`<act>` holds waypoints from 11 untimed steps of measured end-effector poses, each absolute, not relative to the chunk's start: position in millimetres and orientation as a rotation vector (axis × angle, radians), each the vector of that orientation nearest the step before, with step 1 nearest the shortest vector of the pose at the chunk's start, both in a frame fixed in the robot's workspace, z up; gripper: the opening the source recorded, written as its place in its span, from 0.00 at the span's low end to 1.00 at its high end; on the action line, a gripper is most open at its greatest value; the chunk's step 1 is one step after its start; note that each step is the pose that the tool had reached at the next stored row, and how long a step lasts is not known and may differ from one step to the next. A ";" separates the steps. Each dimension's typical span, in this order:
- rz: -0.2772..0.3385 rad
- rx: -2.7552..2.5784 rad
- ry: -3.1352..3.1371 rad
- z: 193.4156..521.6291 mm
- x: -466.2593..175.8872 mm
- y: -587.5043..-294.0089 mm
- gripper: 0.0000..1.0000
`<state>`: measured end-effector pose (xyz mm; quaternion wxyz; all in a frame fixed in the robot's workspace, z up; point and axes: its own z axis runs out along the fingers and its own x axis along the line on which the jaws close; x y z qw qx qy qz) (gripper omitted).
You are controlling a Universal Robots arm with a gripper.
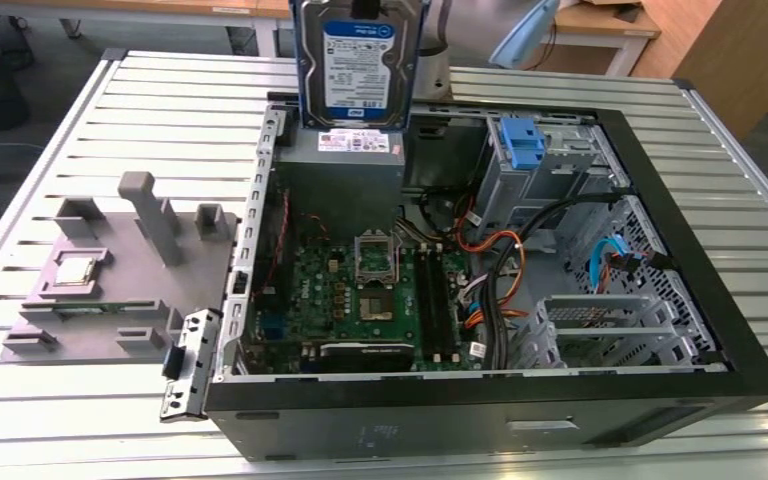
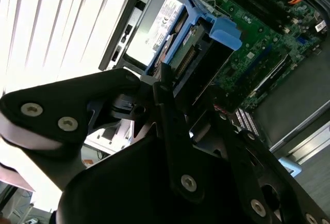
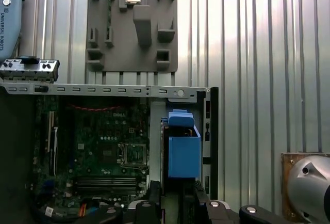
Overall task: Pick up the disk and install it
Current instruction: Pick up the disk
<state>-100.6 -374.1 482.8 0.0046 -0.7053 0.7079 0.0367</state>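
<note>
1. The disk [image 1: 357, 65] is held upright at twelve o'clock in the exterior view, pinched by the gripper [image 2: 191, 100].
2. Its lower edge is seen over the power supply [image 1: 344, 170], inside the open computer case [image 1: 491, 390].

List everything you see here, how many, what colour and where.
disk: one, silver-grey in blue frame, held upright above the grey box
grey box: one, white-labelled, inside the case
computer case: one, black, open, on the table
motherboard: one, green, on the case floor
cables: several, orange, black, blue, inside the case
fixture plate: one, grey, on the table, exterior view's left of the case
metal bracket: one, silver, beside the case's corner
table: one, silver, slatted
gripper: one, black, shut on the disk
</note>
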 end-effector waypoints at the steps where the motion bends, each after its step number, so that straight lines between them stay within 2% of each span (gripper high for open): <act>1: 0.115 -2.210 2.217 482.8 -98.1 -374.1 0.35; 11: 0.115 -2.209 2.217 482.5 -73.1 -374.1 0.35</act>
